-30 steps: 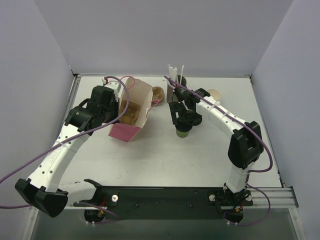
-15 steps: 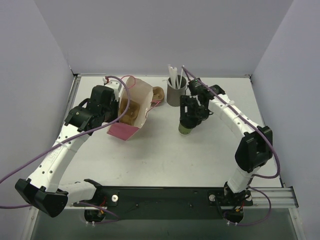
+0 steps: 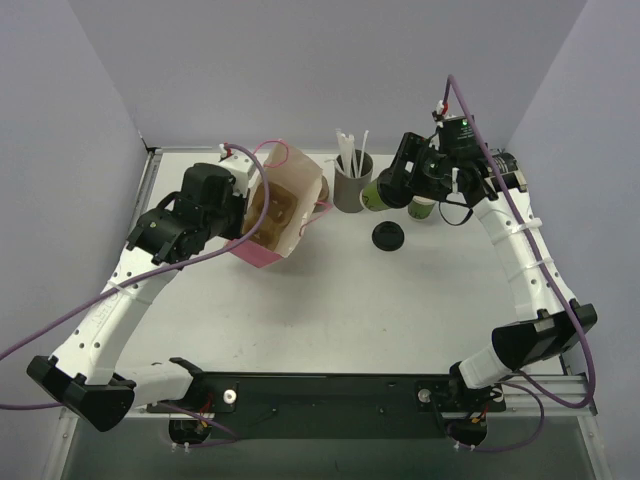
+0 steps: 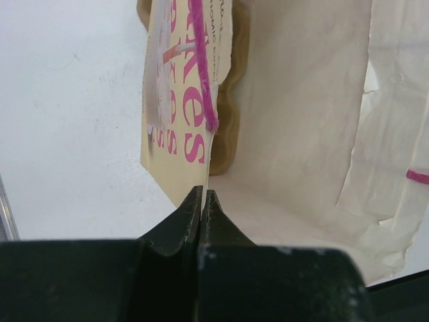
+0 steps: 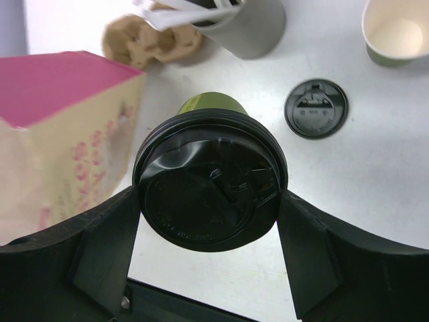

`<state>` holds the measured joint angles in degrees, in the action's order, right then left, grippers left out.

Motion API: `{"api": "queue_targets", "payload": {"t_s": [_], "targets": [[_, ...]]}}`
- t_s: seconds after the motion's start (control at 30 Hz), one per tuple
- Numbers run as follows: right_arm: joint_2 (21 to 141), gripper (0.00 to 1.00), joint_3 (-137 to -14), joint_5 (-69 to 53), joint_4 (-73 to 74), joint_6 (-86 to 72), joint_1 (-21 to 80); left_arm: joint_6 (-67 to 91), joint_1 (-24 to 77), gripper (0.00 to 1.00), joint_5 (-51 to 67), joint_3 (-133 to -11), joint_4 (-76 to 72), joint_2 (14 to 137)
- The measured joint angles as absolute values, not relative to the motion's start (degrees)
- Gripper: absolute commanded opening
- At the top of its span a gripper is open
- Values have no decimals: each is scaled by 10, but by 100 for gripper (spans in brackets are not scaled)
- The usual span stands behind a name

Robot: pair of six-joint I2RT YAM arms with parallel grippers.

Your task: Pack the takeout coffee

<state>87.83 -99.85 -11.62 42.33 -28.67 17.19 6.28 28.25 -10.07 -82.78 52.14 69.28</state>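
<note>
Grey straw cup (image 3: 352, 188) stands by a brownish, perhaps cardboard lump (image 5: 151, 41).

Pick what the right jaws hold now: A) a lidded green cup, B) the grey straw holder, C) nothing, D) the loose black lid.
A: the jaws of the right gripper clamp the lidded green cup at its rim, while the loose black lid lies apart from it.

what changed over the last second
The right end effector closed on the cup and lifted it off the table, back toward the straws. A loose lid now shows near where it stood. The left end effector, shut on the bag edge, pulled the bag slightly back and right. Straws and empty cup stayed put.
</note>
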Motion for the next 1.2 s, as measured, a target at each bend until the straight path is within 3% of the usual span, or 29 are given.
{"api": "queue_targets", "payload": {"t_s": [0.27,0.6,0.93,1.2], "targets": [[839,58,-1062,-125,402,-316,173,39,394,0,-178,-904,543,766],[808,58,-1038,-144,358,-354,193,84,512,0,-353,-994,613,874],[736,58,-943,-149,342,-371,232,229,561,0,-468,-1079,706,955],[691,57,-926,-145,336,-378,222,319,584,0,-485,-1079,749,968]]}}
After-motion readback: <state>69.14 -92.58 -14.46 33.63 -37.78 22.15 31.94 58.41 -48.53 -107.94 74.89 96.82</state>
